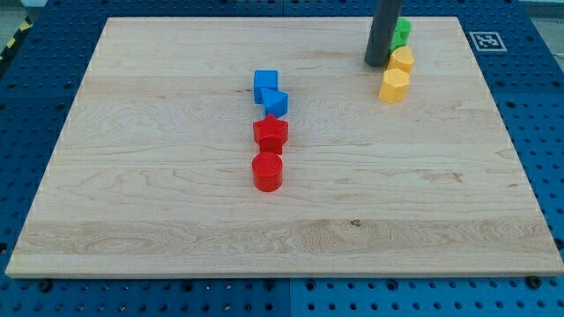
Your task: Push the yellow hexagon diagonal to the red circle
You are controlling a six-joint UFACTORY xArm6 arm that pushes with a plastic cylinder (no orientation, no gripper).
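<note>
A yellow hexagon lies near the view's top right, touching a second yellow block just above it. My tip rests on the board right beside the second yellow block's left side. A red circle sits near the board's middle, far down and left of the hexagon. A red star lies directly above the circle.
A green block sits just above the second yellow block, partly hidden behind the rod. A blue cube and a smaller blue block lie above the red star. The wooden board ends at blue pegboard on all sides.
</note>
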